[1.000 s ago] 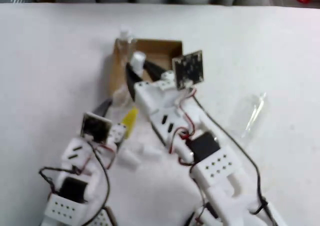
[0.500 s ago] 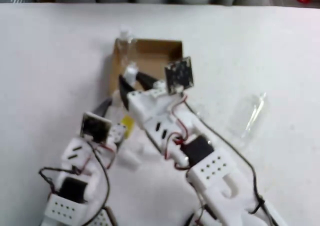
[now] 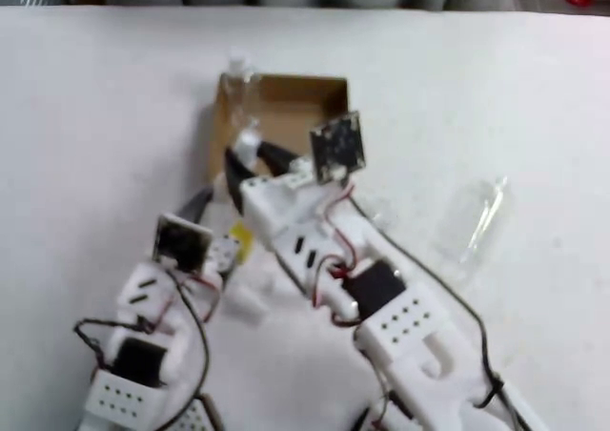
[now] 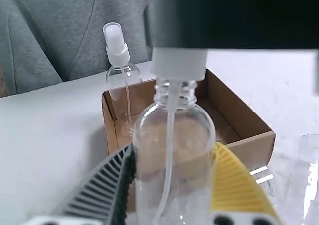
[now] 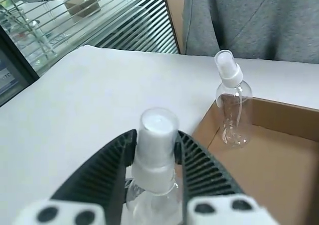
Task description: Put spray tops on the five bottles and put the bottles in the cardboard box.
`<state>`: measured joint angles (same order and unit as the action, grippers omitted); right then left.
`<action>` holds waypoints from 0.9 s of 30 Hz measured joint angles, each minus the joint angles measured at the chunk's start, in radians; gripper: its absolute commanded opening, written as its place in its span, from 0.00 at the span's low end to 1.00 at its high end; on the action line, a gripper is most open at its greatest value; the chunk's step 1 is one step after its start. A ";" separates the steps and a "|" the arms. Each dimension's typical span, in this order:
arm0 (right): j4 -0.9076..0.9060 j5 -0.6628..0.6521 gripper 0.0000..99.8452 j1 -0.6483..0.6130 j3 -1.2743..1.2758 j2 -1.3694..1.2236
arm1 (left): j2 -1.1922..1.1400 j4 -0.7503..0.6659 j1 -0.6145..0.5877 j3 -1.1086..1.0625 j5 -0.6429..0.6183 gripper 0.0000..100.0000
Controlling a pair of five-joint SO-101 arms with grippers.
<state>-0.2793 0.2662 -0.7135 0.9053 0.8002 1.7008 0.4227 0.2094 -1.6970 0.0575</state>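
Observation:
My left gripper [image 4: 173, 155] is shut on a clear bottle [image 4: 172, 150], held upright just in front of the cardboard box [image 4: 244, 140]. A white spray top [image 5: 155, 145] sits on the bottle's neck with its tube hanging inside, and my right gripper [image 5: 156, 138] is shut on it from above. In the high view the right gripper [image 3: 250, 154] is at the box's [image 3: 286, 102] near left edge, with the left gripper [image 3: 221, 216] just below it. One bottle with a spray top [image 5: 232, 105] stands in the box's far corner [image 3: 238, 80].
A clear bottle without a top [image 3: 472, 216] lies on the white table to the right of the right arm. Another clear bottle [image 4: 306, 175] lies beside the box. A loose white spray top [image 3: 246, 300] lies between the two arms.
My right gripper has moved with the spray top from over the box toward the near left, onto the bottle held by the left gripper. The left arm has kept still.

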 measured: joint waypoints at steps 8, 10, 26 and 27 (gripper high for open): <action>0.000 0.000 0.21 -0.014 0.000 0.023 | 0.000 0.000 -0.002 0.000 0.000 0.02; -0.002 0.000 0.21 -0.014 0.000 0.061 | 0.000 0.000 -0.002 0.000 0.000 0.02; -0.431 -0.063 0.06 -0.014 -0.095 0.333 | 0.000 -0.025 -0.002 0.000 0.000 0.02; -0.459 -0.063 0.02 -0.014 -0.095 0.344 | 0.000 -0.025 -0.008 0.000 0.000 0.02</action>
<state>-0.7380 0.2033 -0.7273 0.8101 1.1439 1.7008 0.3982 0.2018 -1.6970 0.0575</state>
